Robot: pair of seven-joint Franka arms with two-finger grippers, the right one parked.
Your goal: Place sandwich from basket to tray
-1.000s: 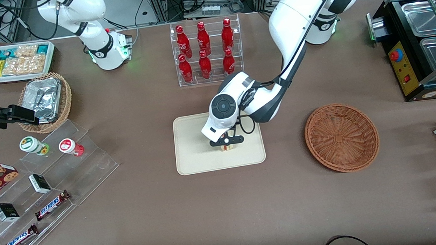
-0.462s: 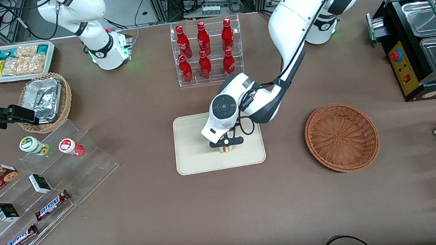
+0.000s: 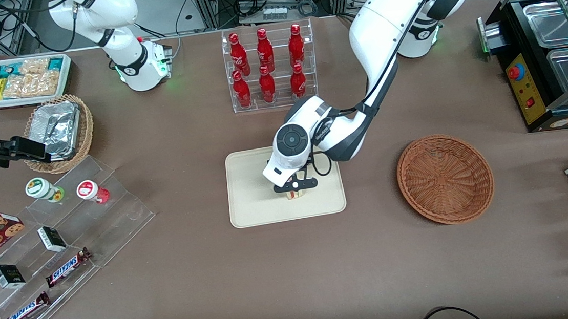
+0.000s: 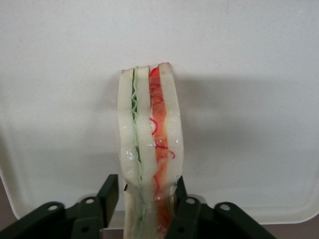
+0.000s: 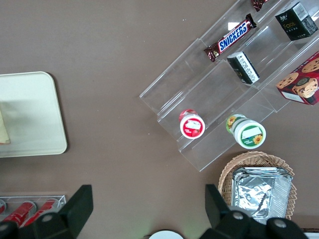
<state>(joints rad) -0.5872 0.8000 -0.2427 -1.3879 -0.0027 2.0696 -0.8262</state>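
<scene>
The sandwich (image 3: 295,194), a wedge of white bread with green and red-orange filling (image 4: 149,129), stands on edge over the middle of the cream tray (image 3: 251,193), its tip at the tray's surface (image 4: 249,74). My left gripper (image 3: 294,187) points down over the tray and is part open around the sandwich; in the left wrist view (image 4: 146,186) the black fingers (image 4: 110,191) flank the wedge's wrapped sides. The reddish-brown round basket (image 3: 445,179) sits beside the tray, toward the working arm's end, with nothing in it.
A clear rack of red bottles (image 3: 268,68) stands farther from the camera than the tray. Toward the parked arm's end are a stepped acrylic shelf of snacks (image 3: 54,236), a tan wicker basket with a foil container (image 3: 58,130) and a white bin (image 3: 25,79). A black food warmer (image 3: 552,54) stands at the working arm's end.
The gripper and the sandwich have shifted only very slightly over the tray. The gripper has opened wider.
</scene>
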